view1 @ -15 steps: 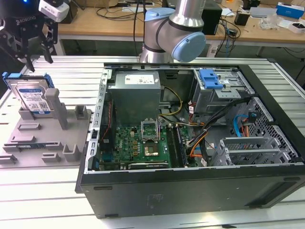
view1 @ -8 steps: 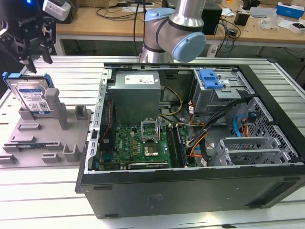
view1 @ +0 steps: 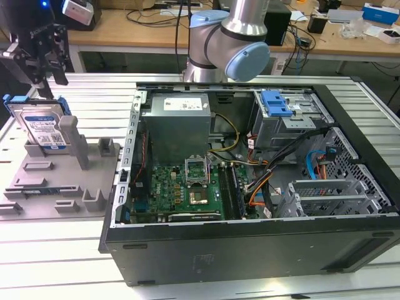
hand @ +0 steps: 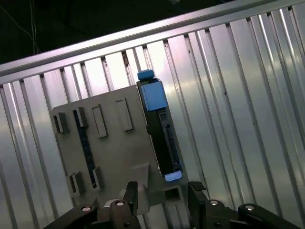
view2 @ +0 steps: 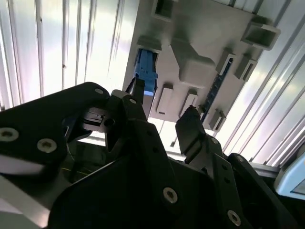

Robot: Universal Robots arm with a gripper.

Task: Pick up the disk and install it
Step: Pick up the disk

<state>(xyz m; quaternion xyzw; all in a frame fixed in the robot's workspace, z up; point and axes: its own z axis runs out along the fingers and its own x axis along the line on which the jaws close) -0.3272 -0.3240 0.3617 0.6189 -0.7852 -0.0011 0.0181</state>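
Your gripper [view1: 51, 80] hangs released over the disk [view1: 42, 128], upright at the grey holder [view1: 62, 181]'s edge; slatted table [view1: 50, 250], cluttered desks [view1: 125, 31] behind.

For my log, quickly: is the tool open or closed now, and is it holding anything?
Tool: open, holding nothing; it hangs above the disk.

The ribbed metal bench [view1: 56, 250] carries an open computer case [view1: 250, 253]. A grey fixture plate [view1: 59, 180] lies beside the case, toward the exterior view's left.
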